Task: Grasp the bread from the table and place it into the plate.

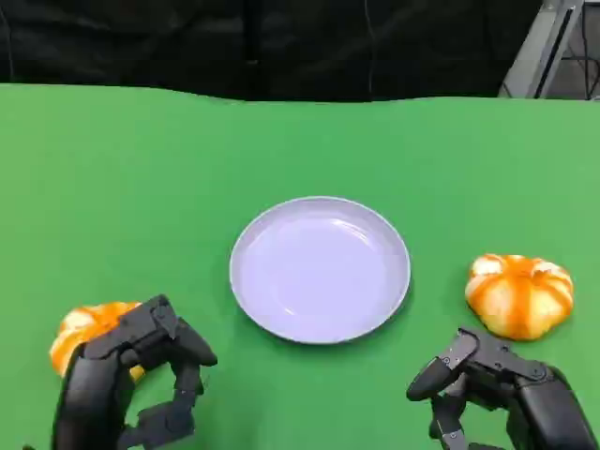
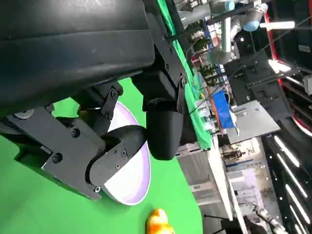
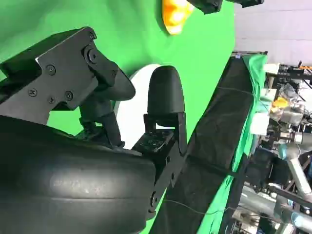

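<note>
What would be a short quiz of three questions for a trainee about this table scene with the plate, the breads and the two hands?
1. True or false: the plate already holds a bread.
2. Which bread lies partly behind a hand in the head view? A) the left bread B) the right bread
3. Fill in: the left hand and the right hand both hold ____.

Key: 1 false; 2 A; 3 nothing.

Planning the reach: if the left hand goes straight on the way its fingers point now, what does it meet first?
Probably nothing on the table: the left hand has its fingers aimed slightly upward, above the plate, though depth is unclear.
</note>
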You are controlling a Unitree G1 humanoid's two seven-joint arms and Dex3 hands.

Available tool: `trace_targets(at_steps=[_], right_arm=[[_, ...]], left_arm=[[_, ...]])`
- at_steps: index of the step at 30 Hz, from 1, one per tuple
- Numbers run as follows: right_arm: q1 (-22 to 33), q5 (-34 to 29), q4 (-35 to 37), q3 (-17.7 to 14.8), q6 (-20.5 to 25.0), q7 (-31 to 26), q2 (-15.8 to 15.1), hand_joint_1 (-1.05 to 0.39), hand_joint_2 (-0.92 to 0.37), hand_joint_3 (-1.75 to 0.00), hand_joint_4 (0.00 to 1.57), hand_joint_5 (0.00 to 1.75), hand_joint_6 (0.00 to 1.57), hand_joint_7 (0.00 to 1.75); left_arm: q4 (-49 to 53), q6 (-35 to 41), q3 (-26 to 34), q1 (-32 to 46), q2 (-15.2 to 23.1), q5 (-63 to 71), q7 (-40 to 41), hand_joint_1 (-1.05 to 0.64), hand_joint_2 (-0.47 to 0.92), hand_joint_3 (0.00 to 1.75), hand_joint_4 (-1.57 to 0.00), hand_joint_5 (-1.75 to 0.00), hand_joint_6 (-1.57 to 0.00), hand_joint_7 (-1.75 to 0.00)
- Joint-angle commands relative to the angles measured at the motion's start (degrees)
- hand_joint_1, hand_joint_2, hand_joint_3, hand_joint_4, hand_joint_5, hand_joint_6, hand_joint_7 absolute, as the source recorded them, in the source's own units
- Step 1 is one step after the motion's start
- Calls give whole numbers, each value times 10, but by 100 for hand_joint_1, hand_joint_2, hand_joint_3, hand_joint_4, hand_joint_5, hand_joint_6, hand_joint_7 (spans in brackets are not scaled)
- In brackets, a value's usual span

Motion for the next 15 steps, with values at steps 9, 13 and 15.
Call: trace_targets(at_steps=[9, 13, 15], right_arm=[[1, 5, 1, -4, -2, 0, -5, 4, -49, -120, 67, 164, 71, 131], [1, 5, 2, -4, -5, 1, -6, 3, -50, -118, 67, 164, 71, 131], [1, 4, 1, -4, -3, 0, -5, 4, -50, -119, 67, 165, 71, 131]], left_arm=[[7, -10, 7, -5, 7, 2, 0, -12, 48, 126, -81, -175, -79, -153], [11, -12, 7, -7, 7, -3, -3, -12, 48, 126, -81, -175, -79, -154], [9, -9, 8, -7, 7, -5, -4, -12, 48, 126, -81, -174, -79, -153]])
